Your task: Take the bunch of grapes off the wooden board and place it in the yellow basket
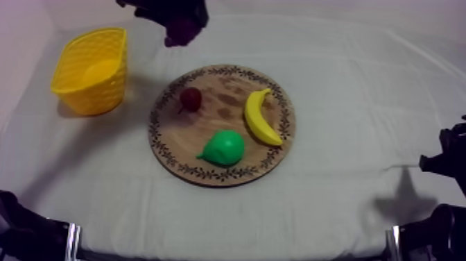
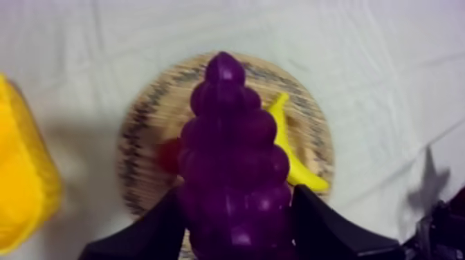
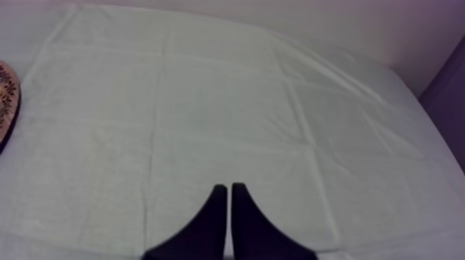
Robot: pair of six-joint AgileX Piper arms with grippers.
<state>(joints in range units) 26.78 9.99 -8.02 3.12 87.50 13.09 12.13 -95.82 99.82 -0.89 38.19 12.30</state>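
Note:
My left gripper hangs high at the back of the table, shut on the purple bunch of grapes, whose tip shows beneath the arm. In the left wrist view the black fingers clasp the bunch on both sides, above the round wooden board. The yellow basket stands at the left, apart from the board. On the board lie a banana, a green pear and a small red fruit. My right gripper rests shut over bare cloth at the right.
The basket's edge shows beside the board in the left wrist view. Open cloth lies in front of the board and to its right. The right arm sits low at the right edge.

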